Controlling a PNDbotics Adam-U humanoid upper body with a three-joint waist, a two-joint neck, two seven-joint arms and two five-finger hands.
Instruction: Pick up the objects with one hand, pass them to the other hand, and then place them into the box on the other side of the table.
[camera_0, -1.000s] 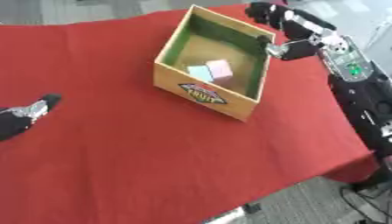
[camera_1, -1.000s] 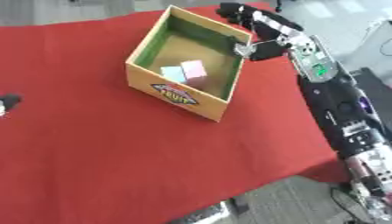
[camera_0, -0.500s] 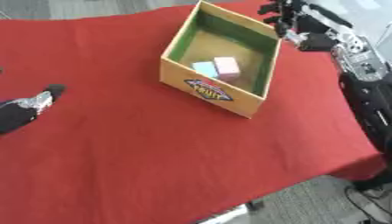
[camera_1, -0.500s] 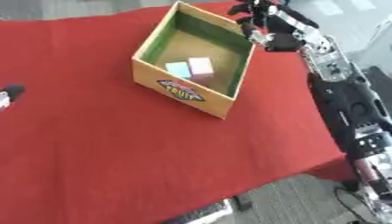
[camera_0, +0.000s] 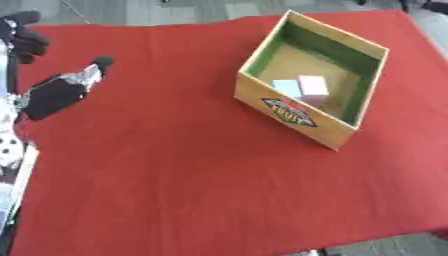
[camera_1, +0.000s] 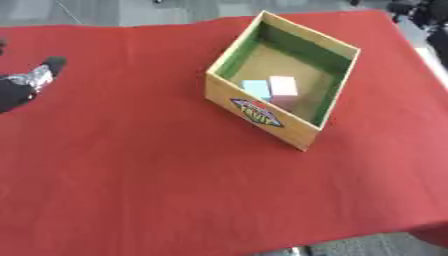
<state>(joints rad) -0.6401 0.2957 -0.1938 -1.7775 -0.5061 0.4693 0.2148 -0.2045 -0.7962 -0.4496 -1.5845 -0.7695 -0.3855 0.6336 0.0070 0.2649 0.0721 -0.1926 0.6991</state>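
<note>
- Since a second ago, the right hand (camera_1: 418, 9) is pulling away from the box to the top right corner; its fingers cannot be made out
- One red table (camera_0: 175, 175) is carrying everything
- One box (camera_0: 255, 98) is sitting right of centre, well apart from both hands
- Left hand (camera_0: 54, 94) is hovering at the left edge, fingers relaxed and apart, holding nothing
- Two blocks, one pale blue block (camera_0: 286, 88) and one pink block (camera_0: 312, 86), are lying side by side, touching, inside the box

Red cloth over the table (camera_0: 175, 165). Yellow-tan box (camera_0: 289, 107) with green inner walls, brown floor, and a red and dark label on the front. Inside, a pale blue block (camera_0: 286, 88) and a pink block (camera_0: 312, 85). Black and silver left hand (camera_0: 54, 95).
</note>
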